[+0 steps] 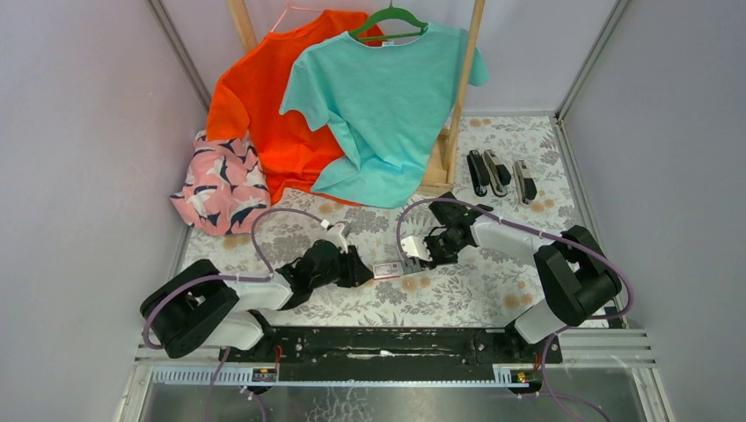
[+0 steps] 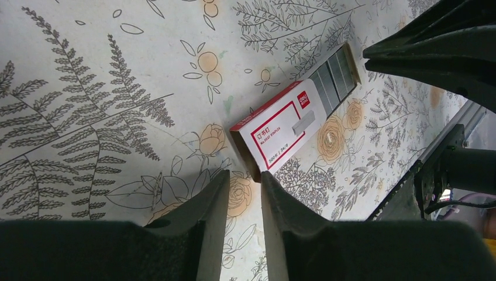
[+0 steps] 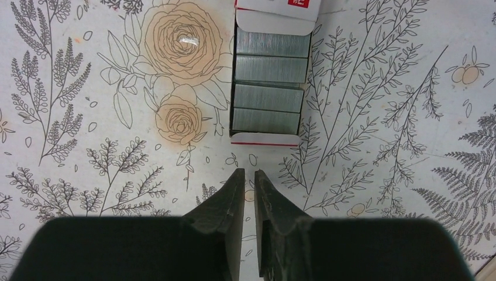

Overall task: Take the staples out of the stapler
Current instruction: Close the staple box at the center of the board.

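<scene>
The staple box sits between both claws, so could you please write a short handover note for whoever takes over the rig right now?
Left claw: nearly closed, empty, just short of the staple box.
Right claw: nearly closed, empty, facing the pulled-out tray of staples.
Three staplers lie at the table's far right, beyond both claws.
Done: box open; whether any stapler is emptied cannot be told.
Left: probably pick a stapler, open it, remove its strip.

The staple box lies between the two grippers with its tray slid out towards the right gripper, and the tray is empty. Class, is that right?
Not quite. The staple box does lie between the left gripper and the right gripper, tray slid out towards the right one, but the tray is not empty: the right wrist view shows it filled with rows of staples.
</scene>
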You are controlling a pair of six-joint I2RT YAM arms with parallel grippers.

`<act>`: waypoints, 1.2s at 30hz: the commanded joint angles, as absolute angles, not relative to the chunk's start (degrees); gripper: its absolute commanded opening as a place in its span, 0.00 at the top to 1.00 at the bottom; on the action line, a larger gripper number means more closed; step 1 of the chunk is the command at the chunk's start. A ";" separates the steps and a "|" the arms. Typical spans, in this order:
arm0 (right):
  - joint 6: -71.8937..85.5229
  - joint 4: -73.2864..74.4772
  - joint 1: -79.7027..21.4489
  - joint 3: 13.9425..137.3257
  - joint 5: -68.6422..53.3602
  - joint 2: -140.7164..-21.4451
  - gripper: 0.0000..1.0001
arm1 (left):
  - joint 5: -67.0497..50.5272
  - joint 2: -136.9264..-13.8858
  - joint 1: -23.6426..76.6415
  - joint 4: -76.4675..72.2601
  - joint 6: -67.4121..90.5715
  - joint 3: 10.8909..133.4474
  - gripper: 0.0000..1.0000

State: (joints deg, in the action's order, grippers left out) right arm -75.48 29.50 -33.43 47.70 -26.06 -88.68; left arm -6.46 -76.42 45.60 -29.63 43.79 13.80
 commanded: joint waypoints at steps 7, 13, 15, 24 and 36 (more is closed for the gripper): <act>-74.16 31.00 -34.43 50.00 -25.11 -90.09 0.87 | -6.33 -79.21 45.48 -30.44 44.38 16.22 0.71; -73.49 30.86 -35.04 50.34 -24.44 -91.81 0.88 | -6.53 -79.75 45.45 -30.80 44.47 16.52 0.74; -73.16 30.67 -35.16 50.36 -24.43 -91.92 0.89 | -6.62 -79.92 45.44 -30.87 44.39 16.61 0.75; -71.78 29.72 -35.50 50.39 -24.98 -92.71 0.91 | -7.85 -80.81 45.46 -31.99 44.56 16.66 0.80; -69.74 30.04 -35.86 51.22 -28.55 -93.37 0.91 | -9.29 -80.51 45.44 -33.22 44.89 16.52 0.79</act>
State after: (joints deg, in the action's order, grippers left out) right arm -71.37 29.23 -35.11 49.67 -26.28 -92.09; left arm -7.92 -80.07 45.60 -30.46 44.49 15.75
